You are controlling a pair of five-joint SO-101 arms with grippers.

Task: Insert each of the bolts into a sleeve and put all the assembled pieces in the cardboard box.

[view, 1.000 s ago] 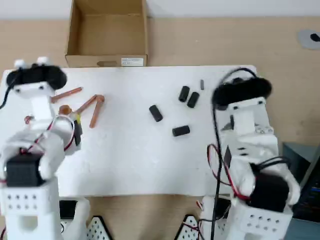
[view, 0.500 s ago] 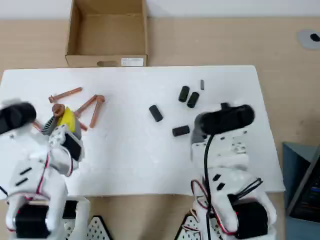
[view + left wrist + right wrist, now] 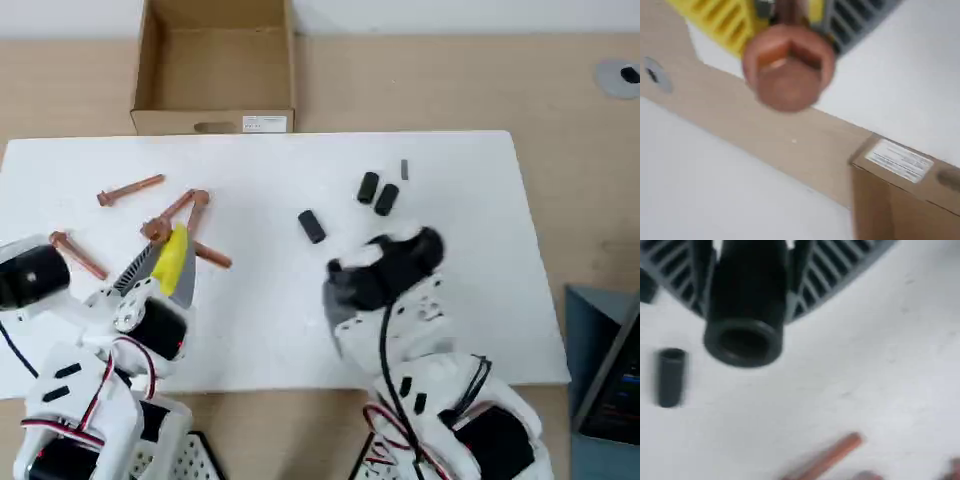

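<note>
left tool (image 3: pixel 790 7) clamps a bolt (image 3: pixel 788 70), right tool (image 3: pixel 747 255) a sleeve (image 3: pixel 744 335); bolt lies well left of sleeve across the desk (image 3: pixel 260 320).

The surface (image 3: pixel 420 85) is light brown wood. A big white sheet (image 3: pixel 270 300) lies flat on its middle. At 2 o'clock a round grey disc (image 3: pixel 617 76) sits in the wood. At 4 o'clock is a dark box (image 3: pixel 600 360). At 12 o'clock runs a white strip (image 3: pixel 450 15).
</note>
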